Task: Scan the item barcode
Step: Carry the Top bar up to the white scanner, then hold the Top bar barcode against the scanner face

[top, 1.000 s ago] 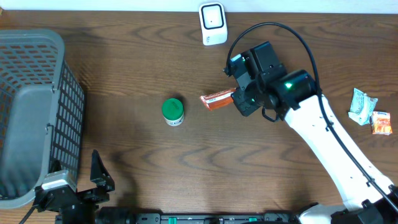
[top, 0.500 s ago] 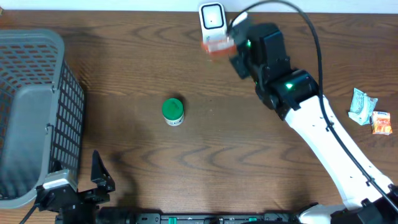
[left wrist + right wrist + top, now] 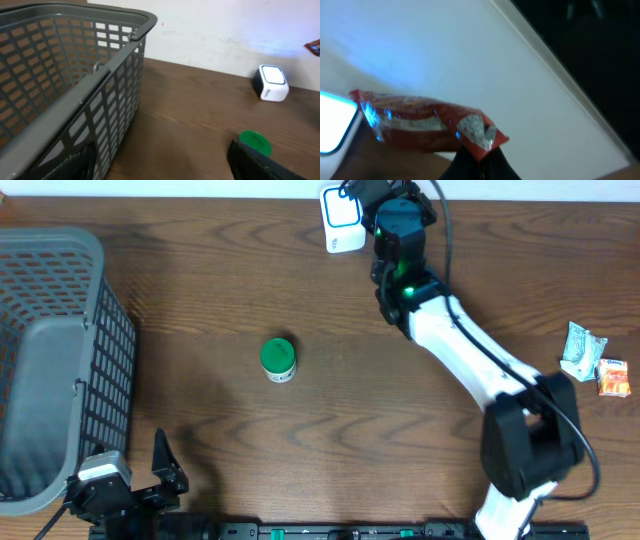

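Brown wood table (image 3: 200,300), white wall (image 3: 225,30) behind. R gripper (image 3: 479,156) pinched on corner of red snack packet (image 3: 420,125), held close by scanner (image 3: 340,222) at far edge. L gripper (image 3: 165,162) spread, idle, near-left corner. Packet presented; scan confirm + set-down prob. left.

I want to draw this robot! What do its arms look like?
The right arm has white tubes, chunky black joints, a glowing green light and a looping black cable. The left pincer has black fingers.
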